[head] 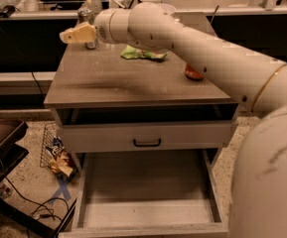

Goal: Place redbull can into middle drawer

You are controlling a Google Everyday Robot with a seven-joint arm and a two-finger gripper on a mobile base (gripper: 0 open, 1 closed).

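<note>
Pale-yellow gripper (66,35) by silver-grey redbull can (86,18); grey-beige middle drawer (148,190).

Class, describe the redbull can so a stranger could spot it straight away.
Find the grey cabinet top. At its far left corner, just behind the claw, stands the redbull can. It is slim and silver-grey, unlike the stouter orange can on the right or the flat green bag.

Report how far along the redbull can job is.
Done: the middle drawer stands pulled out, its floor bare. In hand: the gripper is at the back-left corner of the cabinet top, right by the redbull can, which stands upright there; no grasp is confirmed. Left: grip the can, lift it, lower it into the drawer, release.
</note>
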